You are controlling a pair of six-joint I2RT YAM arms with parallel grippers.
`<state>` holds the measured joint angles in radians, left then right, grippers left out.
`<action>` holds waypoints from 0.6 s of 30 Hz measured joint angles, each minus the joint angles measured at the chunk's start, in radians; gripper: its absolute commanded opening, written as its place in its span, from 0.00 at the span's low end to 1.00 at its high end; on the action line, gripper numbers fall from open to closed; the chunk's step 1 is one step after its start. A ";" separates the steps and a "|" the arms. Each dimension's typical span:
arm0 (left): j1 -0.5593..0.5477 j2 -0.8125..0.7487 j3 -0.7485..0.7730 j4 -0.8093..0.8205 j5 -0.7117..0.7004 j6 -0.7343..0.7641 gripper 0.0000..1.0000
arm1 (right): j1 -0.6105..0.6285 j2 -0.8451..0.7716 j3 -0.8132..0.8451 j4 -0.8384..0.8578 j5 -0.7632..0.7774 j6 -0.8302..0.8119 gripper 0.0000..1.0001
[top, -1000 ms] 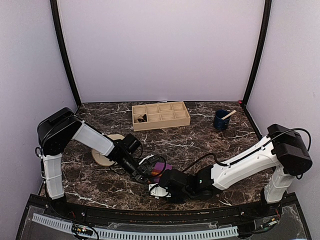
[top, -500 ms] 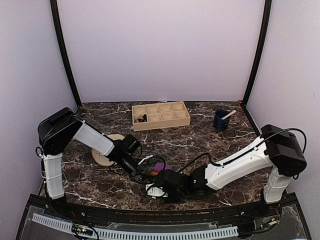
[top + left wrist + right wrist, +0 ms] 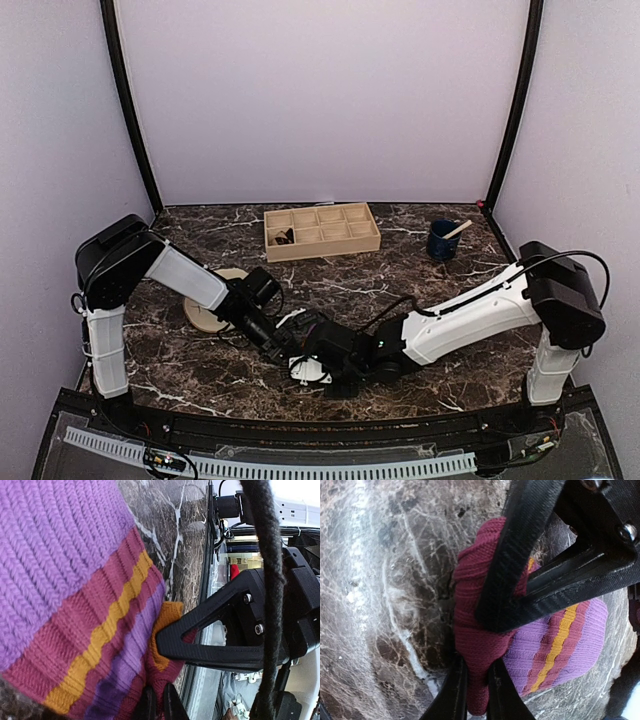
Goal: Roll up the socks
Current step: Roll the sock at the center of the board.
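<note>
The magenta-purple sock with orange stripes (image 3: 75, 595) lies on the marble table and fills the left wrist view. My left gripper (image 3: 156, 703) is shut on its maroon edge. My right gripper (image 3: 474, 690) is shut on the maroon end of the same sock (image 3: 480, 630), right beside the left gripper's fingers (image 3: 520, 555). In the top view the left gripper (image 3: 283, 347) and right gripper (image 3: 308, 362) meet near the table's front, and the right arm hides the sock. A small dark thing (image 3: 285, 237) lies in the wooden tray; I cannot tell if it is the argyle sock.
A round beige plate (image 3: 207, 313) sits under the left forearm. A wooden compartment tray (image 3: 322, 231) stands at the back centre. A blue cup with a stick (image 3: 441, 240) stands at the back right. The table's front edge is close to both grippers.
My right arm has moved only slightly, its gripper still beside the left gripper. It now covers the purple sock that showed in the earlier top views. The left arm has barely moved.
</note>
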<state>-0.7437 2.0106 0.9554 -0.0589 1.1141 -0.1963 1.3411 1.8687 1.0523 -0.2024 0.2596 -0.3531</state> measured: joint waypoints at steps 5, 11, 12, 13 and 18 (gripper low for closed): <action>0.012 0.000 -0.003 0.008 -0.007 -0.022 0.17 | -0.033 0.006 0.023 -0.024 -0.069 0.031 0.00; 0.045 -0.045 -0.059 0.083 -0.032 -0.094 0.26 | -0.089 0.009 0.030 -0.021 -0.186 0.079 0.00; 0.053 -0.060 -0.073 0.097 -0.042 -0.109 0.27 | -0.098 0.009 0.030 -0.017 -0.206 0.087 0.00; 0.060 -0.075 -0.087 0.113 -0.051 -0.122 0.28 | -0.106 0.009 0.030 -0.015 -0.226 0.095 0.00; 0.086 -0.135 -0.137 0.185 -0.088 -0.183 0.33 | -0.130 0.009 0.033 -0.015 -0.305 0.124 0.00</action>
<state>-0.6579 1.8751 0.8188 0.1265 1.0264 -0.3794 1.2114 1.8778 1.0855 -0.2173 -0.0456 -0.2287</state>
